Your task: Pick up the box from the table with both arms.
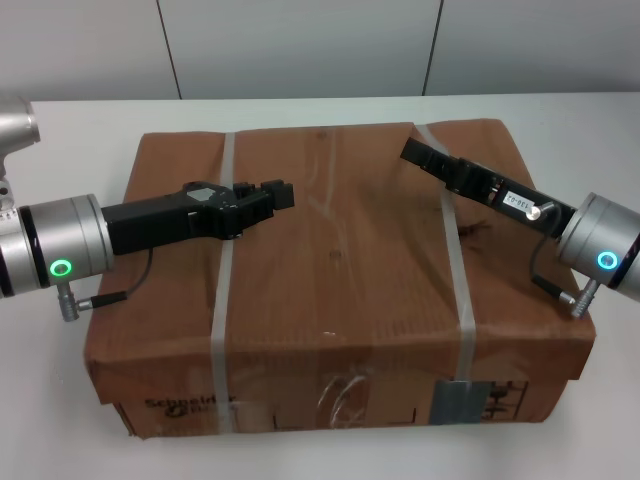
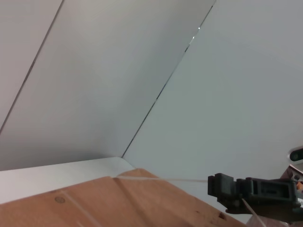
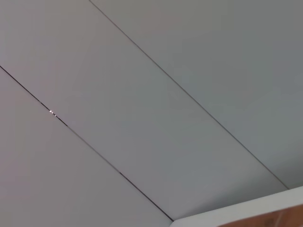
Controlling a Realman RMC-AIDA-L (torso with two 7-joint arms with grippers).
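The box [image 1: 340,270], large, flat and brown, lies on the white table [image 1: 70,125], bound by two pale straps [image 1: 222,290] [image 1: 457,265], with print and labels on its near side. My left gripper [image 1: 265,193] reaches in from the left, low over the box top just right of the left strap. My right gripper [image 1: 412,152] reaches in from the right, over the far part of the top near the right strap. The left wrist view shows the box top [image 2: 118,203] and the right gripper [image 2: 222,189] across it. The right wrist view shows only a box corner [image 3: 291,220].
A grey panelled wall [image 1: 300,45] stands behind the table. White tabletop shows on both sides of the box and behind it [image 2: 57,172]. Thin cables hang from both wrists [image 1: 110,295] [image 1: 555,285] close to the box edges.
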